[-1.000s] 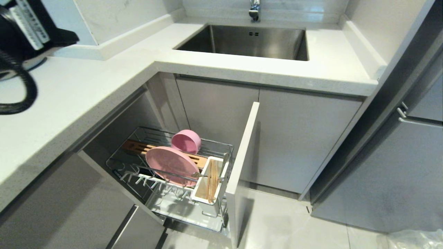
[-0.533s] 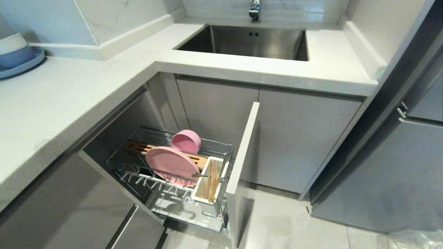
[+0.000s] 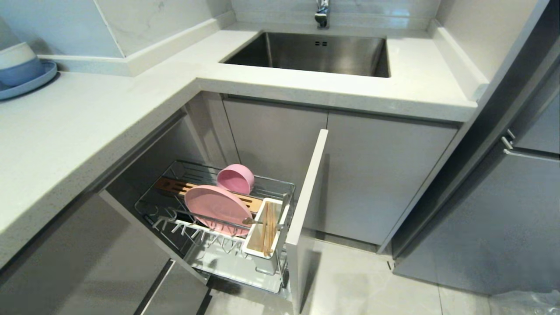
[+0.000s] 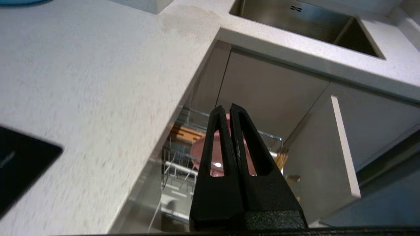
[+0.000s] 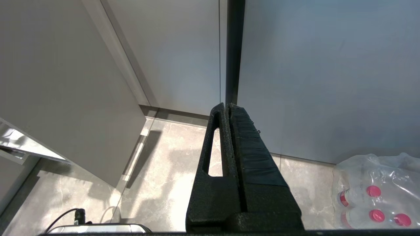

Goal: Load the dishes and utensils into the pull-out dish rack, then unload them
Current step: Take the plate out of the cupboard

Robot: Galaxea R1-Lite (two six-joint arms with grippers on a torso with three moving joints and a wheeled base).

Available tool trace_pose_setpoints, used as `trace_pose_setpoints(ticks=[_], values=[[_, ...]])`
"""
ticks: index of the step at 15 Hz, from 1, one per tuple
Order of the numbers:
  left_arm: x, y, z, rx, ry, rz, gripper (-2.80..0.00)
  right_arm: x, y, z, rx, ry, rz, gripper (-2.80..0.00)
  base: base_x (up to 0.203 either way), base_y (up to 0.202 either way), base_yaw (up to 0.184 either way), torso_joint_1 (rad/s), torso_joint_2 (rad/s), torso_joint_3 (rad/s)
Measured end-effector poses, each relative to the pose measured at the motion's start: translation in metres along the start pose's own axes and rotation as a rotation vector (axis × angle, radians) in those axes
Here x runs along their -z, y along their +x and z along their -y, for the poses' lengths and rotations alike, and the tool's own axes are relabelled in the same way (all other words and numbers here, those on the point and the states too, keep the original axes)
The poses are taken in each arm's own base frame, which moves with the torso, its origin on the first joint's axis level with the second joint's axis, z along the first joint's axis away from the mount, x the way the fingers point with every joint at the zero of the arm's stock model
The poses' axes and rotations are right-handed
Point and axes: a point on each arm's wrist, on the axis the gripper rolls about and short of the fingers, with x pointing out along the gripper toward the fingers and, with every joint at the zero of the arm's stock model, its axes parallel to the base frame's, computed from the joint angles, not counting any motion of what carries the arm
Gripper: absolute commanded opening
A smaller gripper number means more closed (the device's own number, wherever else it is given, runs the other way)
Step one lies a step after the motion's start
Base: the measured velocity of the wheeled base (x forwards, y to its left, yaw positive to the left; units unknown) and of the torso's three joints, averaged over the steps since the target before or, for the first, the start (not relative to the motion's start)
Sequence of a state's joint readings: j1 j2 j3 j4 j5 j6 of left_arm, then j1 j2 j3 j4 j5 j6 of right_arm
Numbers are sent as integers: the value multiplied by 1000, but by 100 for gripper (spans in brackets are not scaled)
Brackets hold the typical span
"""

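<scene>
The pull-out dish rack [image 3: 199,167] stands pulled out below the counter, its grey door front [image 3: 306,205] facing right. A pink plate [image 3: 217,209] stands on edge among the prongs, and a pink bowl [image 3: 236,178] lies tipped behind it. Chopsticks [image 3: 267,227] stand in the white utensil holder [image 3: 256,247], with a small silver spoon [image 3: 250,221] at its edge. My left gripper [image 4: 226,108] is shut and empty, high over the counter edge and above the rack; the plate [image 4: 197,149] shows past its fingers. My right gripper [image 5: 227,105] hangs shut and parked well above the floor. Neither arm is in the head view.
A steel sink [image 3: 306,57] with a faucet [image 3: 321,11] is set in the white counter [image 3: 87,122]. A blue plate with stacked bowls [image 3: 22,70] sits at the counter's far left. A wrapped pack of bottles [image 5: 374,193] lies on the floor by tall grey doors.
My left arm, which filled the head view's top-left corner a second ago, has drawn out of that view, uncovering the blue plate and bowls. The rack's contents have not moved.
</scene>
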State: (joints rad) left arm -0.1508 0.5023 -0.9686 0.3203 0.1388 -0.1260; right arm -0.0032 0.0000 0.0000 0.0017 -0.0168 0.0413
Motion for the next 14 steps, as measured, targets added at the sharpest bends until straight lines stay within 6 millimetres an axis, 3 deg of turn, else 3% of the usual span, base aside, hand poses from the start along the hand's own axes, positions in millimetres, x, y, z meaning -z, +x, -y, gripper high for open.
trace_pose_setpoints(ticks=[4,8,14], values=[[37,-38,-4,25,-3,-52,-280,0,0,0,0,0,0,-280,0,0,0,0,0,0],[51,-55,0,37,5,-32,-280,0,0,0,0,0,0,-280,0,0,0,0,0,0],[101,-78,-4,60,80,-19,-280,0,0,0,0,0,0,-280,0,0,0,0,0,0]])
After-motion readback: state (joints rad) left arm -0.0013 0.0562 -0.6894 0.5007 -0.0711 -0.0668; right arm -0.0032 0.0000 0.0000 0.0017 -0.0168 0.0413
